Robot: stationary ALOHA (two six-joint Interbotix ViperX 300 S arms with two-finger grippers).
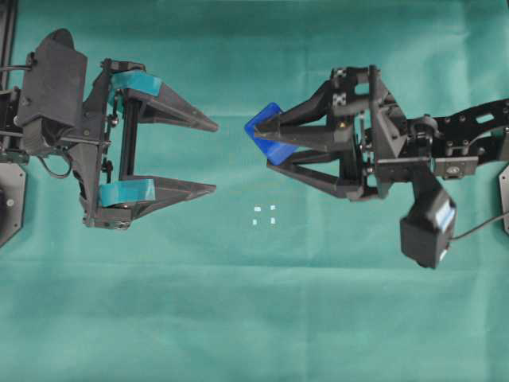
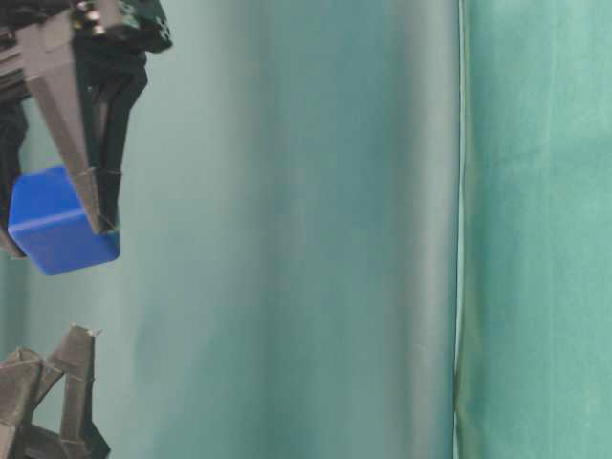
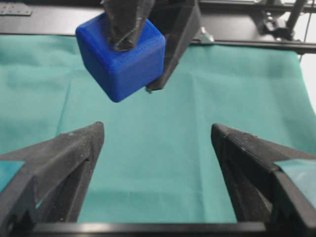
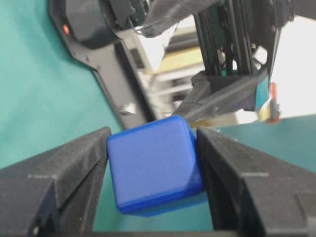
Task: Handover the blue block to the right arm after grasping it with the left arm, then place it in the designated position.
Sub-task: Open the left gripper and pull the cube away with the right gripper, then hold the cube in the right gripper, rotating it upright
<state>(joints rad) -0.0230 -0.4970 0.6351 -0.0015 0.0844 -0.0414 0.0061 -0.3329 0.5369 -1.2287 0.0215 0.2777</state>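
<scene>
The right gripper (image 1: 269, 138) has the blue block (image 1: 269, 132) pinched aloft between its plain black fingers, the designated position (image 1: 264, 215) on the green cloth nearby below it in the overhead view (left gripper (image 1: 216, 156) gaping wide, empty).

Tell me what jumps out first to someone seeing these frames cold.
The small bright blue cube, pinched between the plain black fingers of the right gripper above the green cloth. Opposite it, the left gripper with teal-taped fingers gapes wide and empty. Four tiny white marks sit on the cloth below the cube in the overhead view.
</scene>
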